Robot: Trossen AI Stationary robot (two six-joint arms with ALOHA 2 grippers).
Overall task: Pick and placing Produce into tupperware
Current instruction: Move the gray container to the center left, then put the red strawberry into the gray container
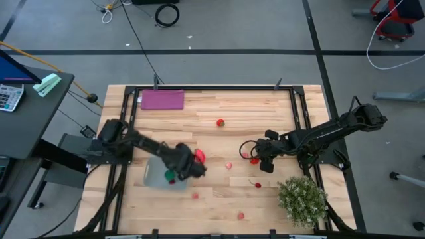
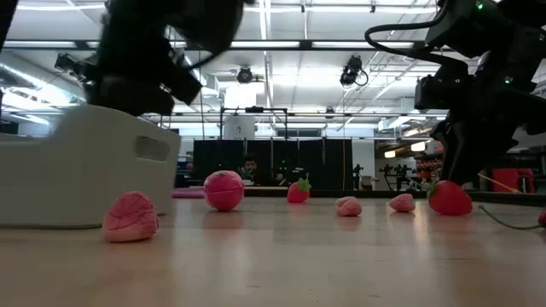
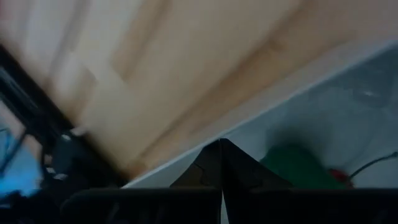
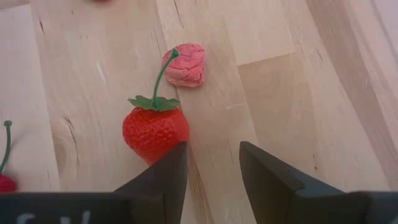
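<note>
The right gripper (image 4: 211, 171) is released beside the strawberry (image 4: 155, 132) (right of the bench's centre) — centre it between the fingers before clenching.

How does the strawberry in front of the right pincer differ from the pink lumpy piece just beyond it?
The strawberry is bright red, while the pink lumpy piece is pale pink. The strawberry is larger and tapered with green leaves and a long stem; the pink piece is blocky, wrinkled and leafless. The strawberry lies beside a finger of the open right pincer; the pink piece lies farther off. Both rest on the wooden table.
</note>
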